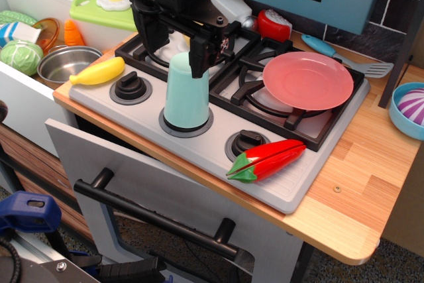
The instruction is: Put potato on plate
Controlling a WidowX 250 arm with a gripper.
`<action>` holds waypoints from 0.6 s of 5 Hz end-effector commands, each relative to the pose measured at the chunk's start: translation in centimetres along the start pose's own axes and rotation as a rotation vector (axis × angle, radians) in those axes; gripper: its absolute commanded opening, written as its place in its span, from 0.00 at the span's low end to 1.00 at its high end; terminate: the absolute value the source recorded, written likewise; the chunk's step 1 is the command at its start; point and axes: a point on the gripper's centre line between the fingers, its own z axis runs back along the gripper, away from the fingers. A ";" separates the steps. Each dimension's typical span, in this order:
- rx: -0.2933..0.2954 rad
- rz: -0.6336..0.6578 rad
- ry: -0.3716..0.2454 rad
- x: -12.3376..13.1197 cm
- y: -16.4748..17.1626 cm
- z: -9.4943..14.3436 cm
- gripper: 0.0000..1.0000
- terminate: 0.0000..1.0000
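Just below my black pincer (199, 54) stands a tall mint-green plastic cup (187, 94), mouth down on the front strip of the grey toy stove (132, 114), its top rim near my fingertips. My fingers hang over the left burner grate, right behind that cup.

Whether they are spread or pressed together I cannot tell, since the dark housing and the cup crowd that spot. A small egg-shaped pale tan-yellow toy potato (188, 40) seems to show only as a sliver right against my fingers, on their left side in the picture. I cannot tell whether I am pinching it or whether it merely lies behind them.

The large flat round salmon-pink plastic plate (308, 80) rests on the right burner grate, to the picture's right of my pincer and clearly apart from it, with nothing on it.

Further from my pincer, a long yellow plastic banana (98, 71) lies at the stove's left edge. A red toy chilli pepper with a green stem (265, 160) lies at the front, below the plate.
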 end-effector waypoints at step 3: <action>0.075 -0.024 0.060 4.7 2.0 3.6 1.00 0.00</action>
